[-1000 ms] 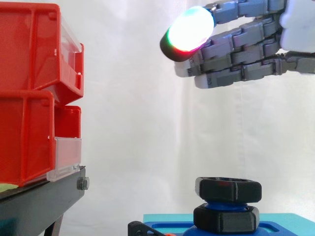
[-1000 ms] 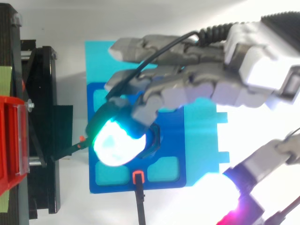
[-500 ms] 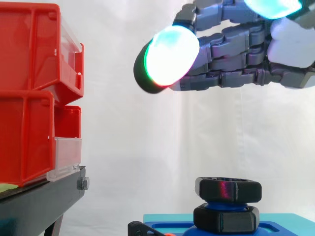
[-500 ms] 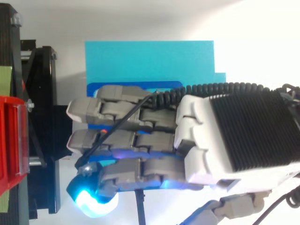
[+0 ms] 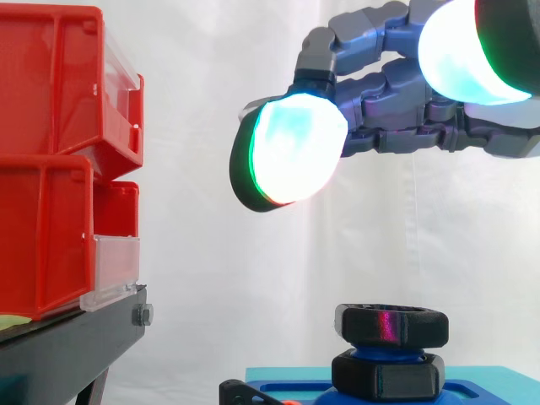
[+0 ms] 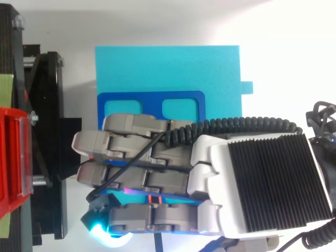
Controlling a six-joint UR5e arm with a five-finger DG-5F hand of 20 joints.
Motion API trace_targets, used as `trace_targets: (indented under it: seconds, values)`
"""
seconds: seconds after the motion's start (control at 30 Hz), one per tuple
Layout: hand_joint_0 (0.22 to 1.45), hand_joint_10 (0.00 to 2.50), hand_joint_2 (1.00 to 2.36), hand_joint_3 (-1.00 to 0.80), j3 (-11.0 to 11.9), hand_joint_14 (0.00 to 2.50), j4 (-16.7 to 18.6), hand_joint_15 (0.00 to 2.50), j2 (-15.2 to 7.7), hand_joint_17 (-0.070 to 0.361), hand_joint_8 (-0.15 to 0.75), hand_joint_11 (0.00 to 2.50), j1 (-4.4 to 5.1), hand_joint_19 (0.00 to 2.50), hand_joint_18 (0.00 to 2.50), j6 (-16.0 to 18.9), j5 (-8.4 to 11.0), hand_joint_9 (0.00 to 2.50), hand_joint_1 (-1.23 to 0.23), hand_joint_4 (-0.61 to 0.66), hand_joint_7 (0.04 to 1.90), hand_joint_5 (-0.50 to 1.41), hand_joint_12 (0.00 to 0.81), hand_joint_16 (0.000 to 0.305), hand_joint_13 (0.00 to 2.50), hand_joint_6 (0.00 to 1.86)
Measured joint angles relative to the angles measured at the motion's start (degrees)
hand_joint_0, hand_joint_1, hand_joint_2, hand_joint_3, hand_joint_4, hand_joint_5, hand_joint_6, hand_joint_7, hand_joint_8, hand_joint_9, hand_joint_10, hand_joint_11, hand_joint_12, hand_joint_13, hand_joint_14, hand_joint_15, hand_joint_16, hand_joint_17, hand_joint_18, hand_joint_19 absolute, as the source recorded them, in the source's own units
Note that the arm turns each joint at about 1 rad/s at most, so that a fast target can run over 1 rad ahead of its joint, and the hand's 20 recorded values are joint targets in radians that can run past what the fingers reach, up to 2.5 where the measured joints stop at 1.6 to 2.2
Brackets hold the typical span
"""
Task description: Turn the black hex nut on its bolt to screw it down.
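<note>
Two black hex nuts sit on a blue bolt (image 5: 381,351): the upper nut (image 5: 392,326) stands a little above the lower nut (image 5: 388,375). The bolt rises from a dark blue fixture (image 6: 149,100) on a cyan plate (image 6: 168,68). My hand (image 5: 405,126) hovers well above the upper nut, clear of it, fingers stretched leftward with glowing fingertips (image 5: 291,152). From above, the hand (image 6: 262,189) lies palm down over the fixture and hides the nuts. It is open and holds nothing.
Stacked red bins (image 5: 59,160) rest on a black stand (image 5: 76,346) at the left, seen from above as a bin (image 6: 13,157) and a stand (image 6: 44,147). A white curtain hangs behind. Open space separates the stand from the nuts.
The hand has rolled palm down over the fixture, now covering the nuts from above. Its leading fingertip has come lower and further left. The nuts have not moved.
</note>
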Motion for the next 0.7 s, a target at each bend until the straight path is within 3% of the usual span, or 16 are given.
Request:
trace_targets:
  seconds: [0.2,0.33,0.7]
  values:
    - [0.51,0.0,1.0,-0.5,0.0,0.0,-1.9,0.0,-2.0,0.125,0.293,0.16,-0.41,0.07,0.0,-1.4,-1.3,0.41,-0.42,0.22,1.15,-0.11,0.363,0.055,0.07,0.5]
    - [0.5,0.0,1.0,-0.5,0.0,0.0,-2.2,0.0,-2.4,0.127,0.298,0.17,-0.6,0.07,0.0,-1.7,-3.38,0.41,-0.41,0.24,1.06,-0.12,0.366,0.057,0.06,0.56]
    - [0.5,0.0,1.0,-0.5,0.1,0.0,-1.8,0.0,-2.5,0.127,0.301,0.18,-1.79,0.07,0.0,-3.8,-6.36,0.41,-0.41,0.24,1.03,-0.13,0.365,0.056,0.06,0.57]
